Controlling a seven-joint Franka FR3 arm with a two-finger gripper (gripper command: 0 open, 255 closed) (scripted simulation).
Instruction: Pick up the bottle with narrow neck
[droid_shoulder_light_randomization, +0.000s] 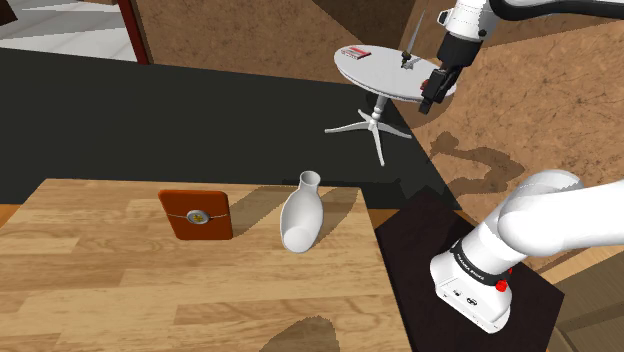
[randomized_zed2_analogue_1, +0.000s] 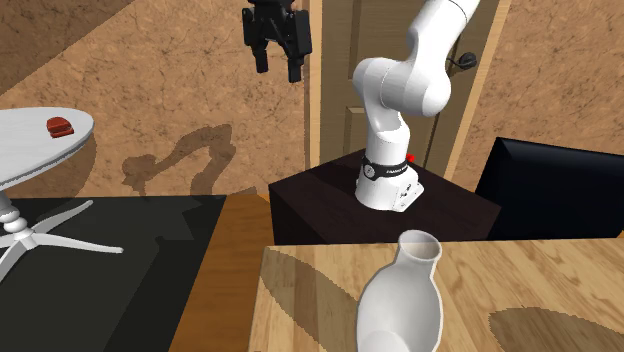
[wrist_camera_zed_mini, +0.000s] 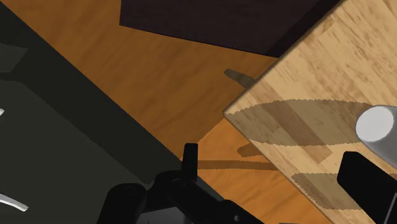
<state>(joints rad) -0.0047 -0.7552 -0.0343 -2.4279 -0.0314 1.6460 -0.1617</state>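
Pincer (randomized_zed2_analogue_1: 278, 66) released and empty, high and well apart from the orange case (droid_shoulder_light_randomization: 196, 214); white bottle (droid_shoulder_light_randomization: 300, 215) stands upright on the desk (droid_shoulder_light_randomization: 120, 300) near that case, so I'd descend over it and clamp the neck squarely.

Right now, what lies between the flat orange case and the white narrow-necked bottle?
Bare wooden tabletop, partly shadowed, separates orange case and white bottle, in the shoulder view.
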